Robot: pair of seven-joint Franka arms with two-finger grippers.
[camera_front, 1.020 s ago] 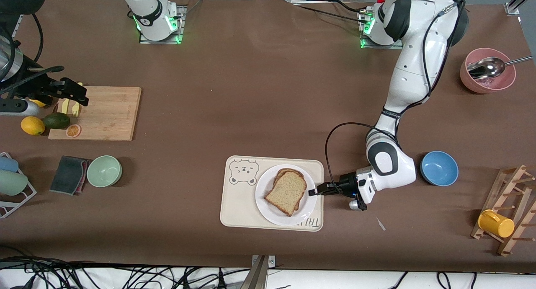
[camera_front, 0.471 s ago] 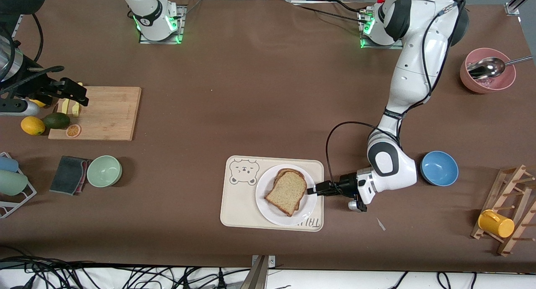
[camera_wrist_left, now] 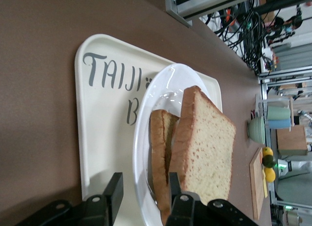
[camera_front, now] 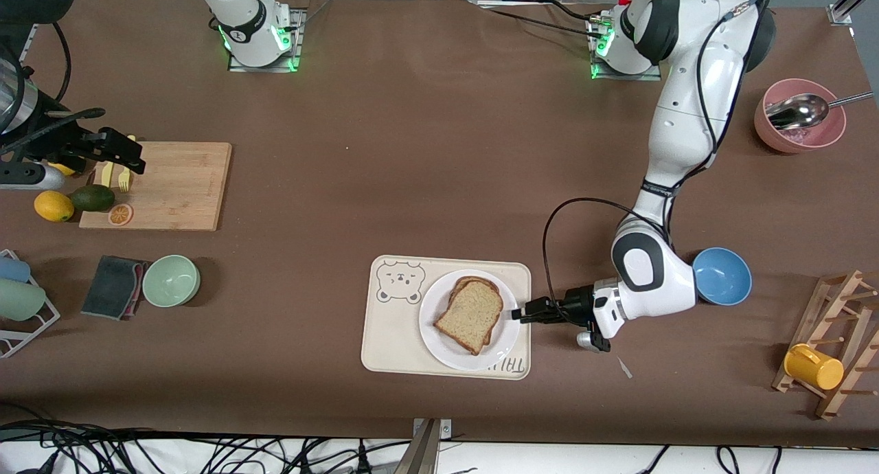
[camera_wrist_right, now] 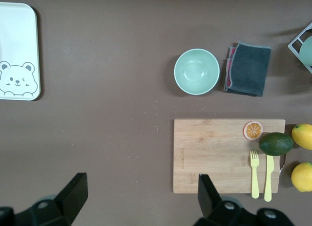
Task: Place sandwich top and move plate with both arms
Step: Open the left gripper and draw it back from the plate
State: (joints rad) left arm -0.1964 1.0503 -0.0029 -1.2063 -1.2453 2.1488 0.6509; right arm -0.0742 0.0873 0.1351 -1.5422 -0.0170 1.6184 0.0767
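The sandwich top (camera_front: 469,316) lies tilted on a lower bread slice (camera_wrist_left: 158,153) on the round white plate (camera_front: 446,354). The plate sits on the cream bear-print tray (camera_front: 391,336). My left gripper (camera_front: 516,315) is low at the plate's edge toward the left arm's end of the table. In the left wrist view the left gripper (camera_wrist_left: 144,181) is open. The plate (camera_wrist_left: 161,84) has its rim between the fingers, and one finger (camera_wrist_left: 173,184) is by the sandwich top (camera_wrist_left: 207,143). My right gripper (camera_front: 134,159) waits open over the corner of the wooden cutting board (camera_front: 172,185), with nothing in the right gripper (camera_wrist_right: 140,197).
A blue bowl (camera_front: 721,276) sits close by the left arm's elbow. A pink bowl with a spoon (camera_front: 800,117) and a wooden rack with a yellow mug (camera_front: 814,366) stand at that end. A green bowl (camera_front: 171,280), a dark cloth (camera_front: 113,286), an avocado (camera_front: 93,198) and a lemon (camera_front: 53,205) are near the board.
My left gripper has opened from shut and drawn back slightly from the bread toward the left arm's end. The sandwich top stays on the lower slice. The right arm has not moved.
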